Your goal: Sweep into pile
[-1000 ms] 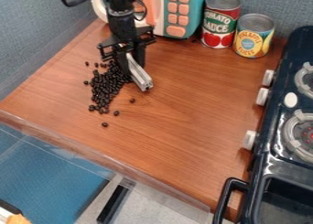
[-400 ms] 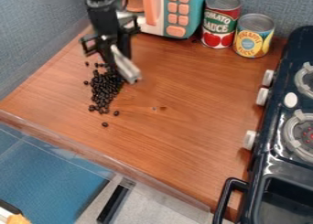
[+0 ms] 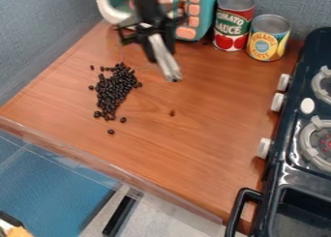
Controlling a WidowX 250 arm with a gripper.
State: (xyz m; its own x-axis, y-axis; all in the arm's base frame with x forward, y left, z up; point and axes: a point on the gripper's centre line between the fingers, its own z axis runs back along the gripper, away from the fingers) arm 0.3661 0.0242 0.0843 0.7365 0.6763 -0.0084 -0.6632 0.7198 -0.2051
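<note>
- Blue-grey walls (image 3: 38, 37) are rising behind the desk (image 3: 200, 149), whose top is showing brown wood grain.
- The claw (image 3: 159, 54) is closing around a metal bar (image 3: 167, 64), gripping its upper part.
- The bar is slanting down and toward the view's right, its lower end pointing at the bare wood, apart from the beans.
- The black arm (image 3: 147, 6) is coming in from the top edge and hanging steeply, leaning a little so that the claw is sitting to the right of its upper part.
- The dark beans (image 3: 115, 91) are lying below and left of the claw, mostly in one long heap, with a few straying around it and one resting alone to the right.
- A toy microwave (image 3: 208, 11) is standing behind the arm.
- Next to it, a red can (image 3: 234, 25) and a yellow can (image 3: 267, 40) are standing upright.
- A toy stove (image 3: 284, 154) is bordering the right side.
</note>
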